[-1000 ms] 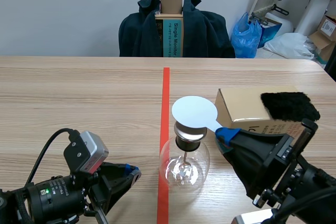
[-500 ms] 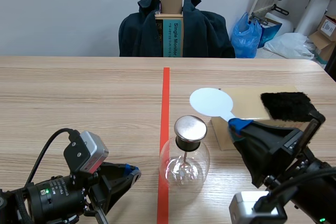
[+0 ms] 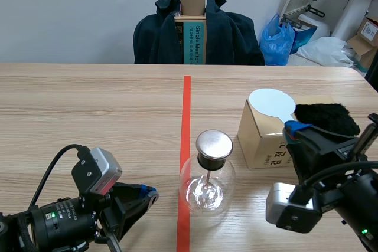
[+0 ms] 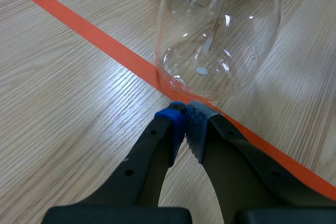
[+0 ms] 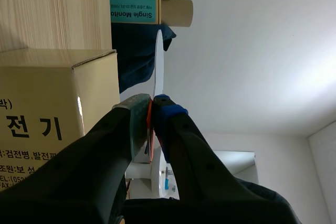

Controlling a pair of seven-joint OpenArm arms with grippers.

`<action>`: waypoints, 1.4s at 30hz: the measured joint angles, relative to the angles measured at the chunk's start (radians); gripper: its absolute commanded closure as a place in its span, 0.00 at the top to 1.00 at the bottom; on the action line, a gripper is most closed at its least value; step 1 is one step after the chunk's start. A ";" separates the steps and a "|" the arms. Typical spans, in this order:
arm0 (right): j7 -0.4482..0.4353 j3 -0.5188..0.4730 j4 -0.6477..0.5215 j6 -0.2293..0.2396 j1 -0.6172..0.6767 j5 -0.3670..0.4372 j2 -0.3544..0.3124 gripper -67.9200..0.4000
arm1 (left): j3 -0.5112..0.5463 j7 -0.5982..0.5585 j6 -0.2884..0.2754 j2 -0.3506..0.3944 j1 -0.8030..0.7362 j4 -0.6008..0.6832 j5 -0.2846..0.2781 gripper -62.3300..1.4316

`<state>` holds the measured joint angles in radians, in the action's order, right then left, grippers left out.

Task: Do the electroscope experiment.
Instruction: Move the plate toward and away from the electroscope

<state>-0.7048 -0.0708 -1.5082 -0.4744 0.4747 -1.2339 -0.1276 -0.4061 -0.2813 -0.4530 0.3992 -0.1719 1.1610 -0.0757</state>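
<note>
One cardboard box [image 3: 263,143] beside flask [image 3: 208,188], black fur [image 3: 326,118] atop, white disc [image 3: 271,102] held

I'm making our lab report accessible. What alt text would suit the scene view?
The right gripper holds a white disc up near a cardboard box topped with black fur. A glass electroscope flask stands on the red tape line; the left gripper, shut, is low beside it.

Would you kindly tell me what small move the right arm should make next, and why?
Probably slide the white disc onto the black fur pad to rub it: the right tool is shut on its handle, above the cardboard box, beside the fur, away from the electroscope.
</note>
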 measured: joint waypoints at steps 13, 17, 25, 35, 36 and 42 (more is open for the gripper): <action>-0.269 0.000 0.000 -0.026 0.000 0.000 0.000 0.02 | 0.000 0.000 0.000 0.000 0.000 0.000 0.000 0.05; -0.340 0.000 0.000 -0.026 0.000 0.000 0.000 0.02 | 0.000 0.000 0.000 0.000 0.000 0.000 0.000 0.05; -0.429 0.000 0.000 -0.026 0.000 0.000 0.000 0.02 | 0.000 0.000 0.000 0.000 0.000 0.000 0.000 0.05; -0.473 0.000 0.000 -0.027 0.000 -0.001 0.000 0.02 | 0.000 0.000 0.000 0.000 0.000 0.000 0.000 0.05; -0.473 0.000 0.000 -0.027 0.000 -0.001 0.000 0.02 | 0.000 0.000 0.000 0.000 0.000 0.000 0.000 0.05; -0.458 0.000 0.000 -0.027 0.000 -0.001 0.000 0.02 | 0.000 0.000 0.000 0.000 -0.006 0.000 0.000 0.05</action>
<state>-1.1625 -0.0708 -1.5082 -0.5011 0.4747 -1.2346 -0.1276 -0.4061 -0.2817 -0.4530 0.3988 -0.1776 1.1610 -0.0757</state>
